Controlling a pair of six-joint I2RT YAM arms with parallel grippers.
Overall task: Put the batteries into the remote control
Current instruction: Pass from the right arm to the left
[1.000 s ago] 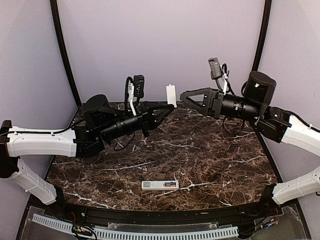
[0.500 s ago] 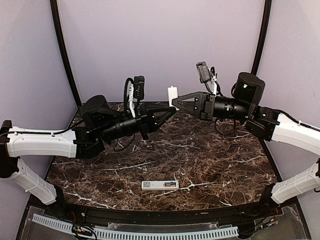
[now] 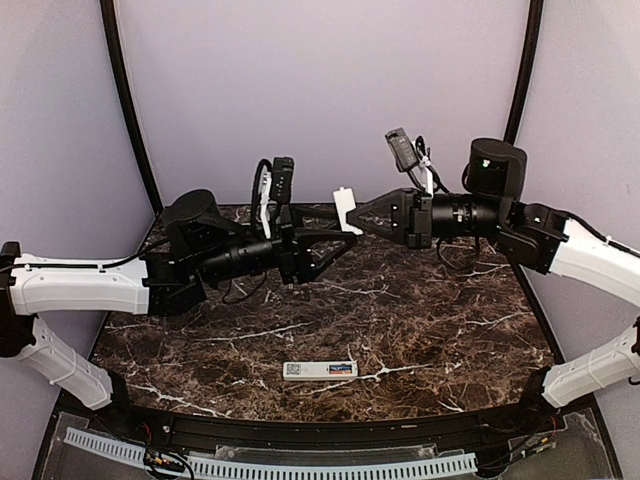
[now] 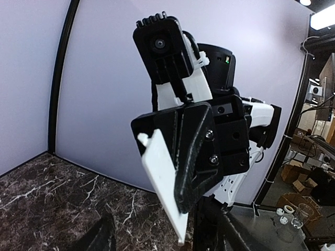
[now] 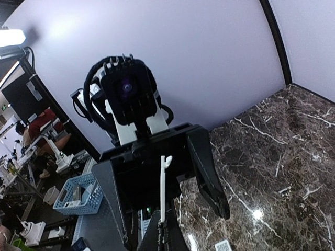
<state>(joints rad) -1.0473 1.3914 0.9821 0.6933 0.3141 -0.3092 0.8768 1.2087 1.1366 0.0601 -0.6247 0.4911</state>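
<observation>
The remote control [image 3: 320, 369] lies at the lower centre of the counter [image 3: 450, 320]. Its dark label and red-blue patch are too small to read. At mid-frame the right end effector [image 3: 352, 212] pinches a thin white cover [image 3: 344, 201]. The left end effector [image 3: 346, 228] is spread just beside it.

Arms meet up over the back of the table [image 3: 450, 330]

Flat piece [image 3: 343, 200] hangs mid-air, left gripper [image 3: 347, 224] on its left, right gripper [image 3: 352, 216] on its right; remote control [image 3: 320, 369] lies front-centre on the table.
</observation>
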